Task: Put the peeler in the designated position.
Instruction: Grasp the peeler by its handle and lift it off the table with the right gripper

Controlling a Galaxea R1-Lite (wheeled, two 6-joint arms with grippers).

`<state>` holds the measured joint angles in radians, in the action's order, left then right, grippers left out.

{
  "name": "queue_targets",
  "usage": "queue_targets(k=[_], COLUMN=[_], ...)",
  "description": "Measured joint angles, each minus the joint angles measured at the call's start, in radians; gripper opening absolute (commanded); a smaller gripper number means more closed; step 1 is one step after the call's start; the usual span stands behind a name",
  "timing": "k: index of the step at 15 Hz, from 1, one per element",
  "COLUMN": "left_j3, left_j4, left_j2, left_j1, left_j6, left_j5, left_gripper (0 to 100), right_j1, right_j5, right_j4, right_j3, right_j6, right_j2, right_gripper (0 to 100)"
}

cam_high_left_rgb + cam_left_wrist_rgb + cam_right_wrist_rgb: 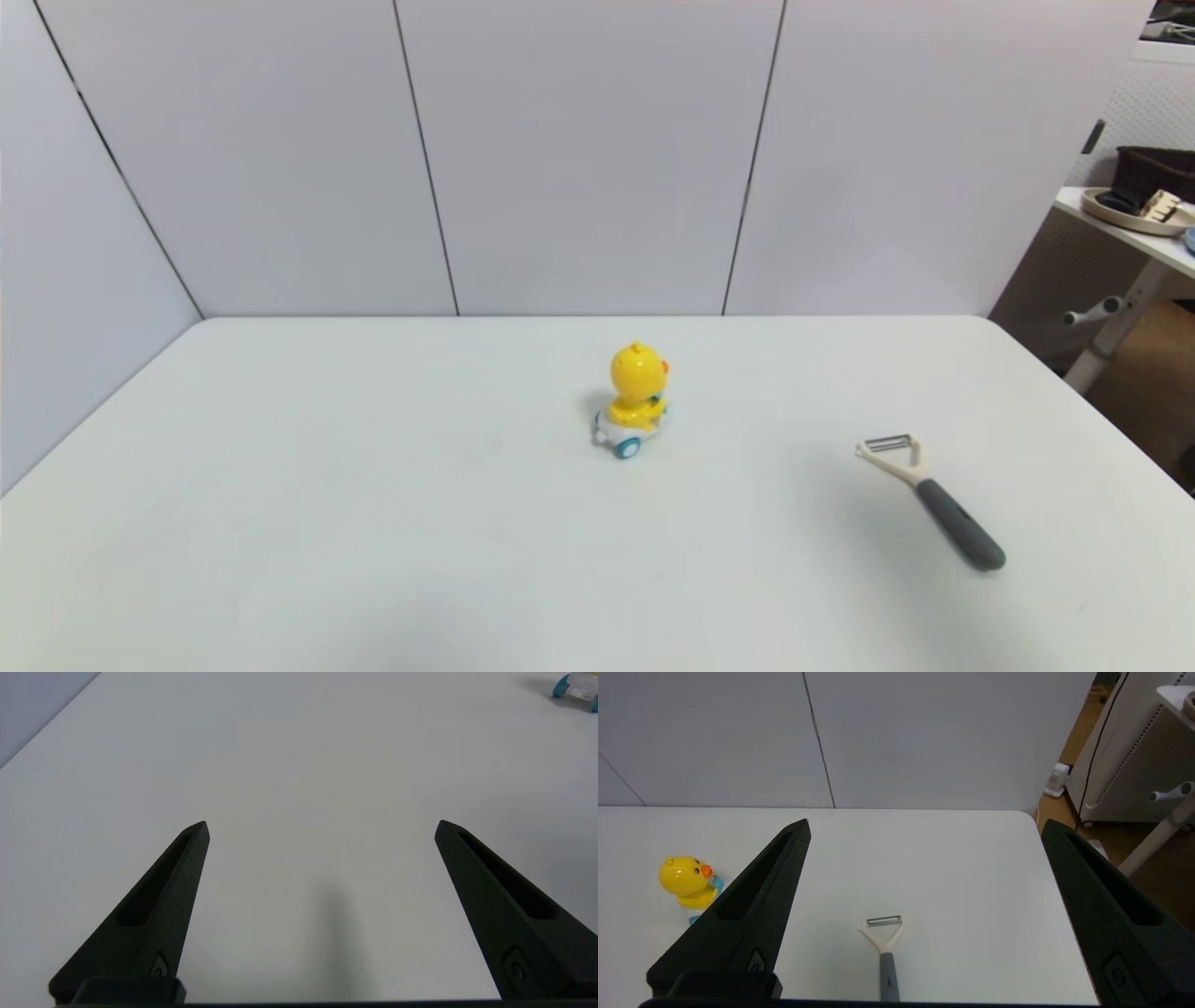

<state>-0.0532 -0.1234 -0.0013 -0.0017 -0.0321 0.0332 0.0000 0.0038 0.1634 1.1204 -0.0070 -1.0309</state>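
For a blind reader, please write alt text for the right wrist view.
A peeler lies flat on the white table, between the fingers of the open right pincer and untouched. A yellow duck stands farther off, beside one finger.

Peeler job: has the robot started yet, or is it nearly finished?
It has hardly begun. Nothing looks done: the peeler lies flat on the white table, to the right of the duck toy, and no gripper touches it. The right gripper is open and faces the peeler from behind its handle. The left gripper is open over bare tabletop. Reaching, grasping, carrying and setting down are all left.
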Motion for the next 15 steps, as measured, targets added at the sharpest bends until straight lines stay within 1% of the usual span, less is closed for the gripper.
queue_targets(k=[4,7,9,13,15], left_j3=[0.000,-0.001,0.000,0.000,0.000], left_j4=[0.000,0.000,0.000,0.000,0.000], left_j2=[0.000,0.000,0.000,0.000,0.000], left_j1=[0.000,0.000,0.000,0.000,0.000], left_j6=[0.000,0.000,0.000,0.000,0.000], left_j5=[0.000,0.000,0.000,0.000,0.000], left_gripper=[100,100,100,100,100], right_j1=[0.000,0.000,0.001,0.011,0.022], right_j5=[0.001,0.000,-0.001,0.004,0.021], right_j4=[0.010,0.096,0.139,0.152,0.153], right_j3=[0.025,0.012,0.005,-0.074,-0.130], right_j6=[-0.027,-0.031,-0.030,-0.034,-0.045], right_j2=[-0.168,-0.256,-0.309,-0.387,-0.411], right_gripper=[100,100,100,100,100])
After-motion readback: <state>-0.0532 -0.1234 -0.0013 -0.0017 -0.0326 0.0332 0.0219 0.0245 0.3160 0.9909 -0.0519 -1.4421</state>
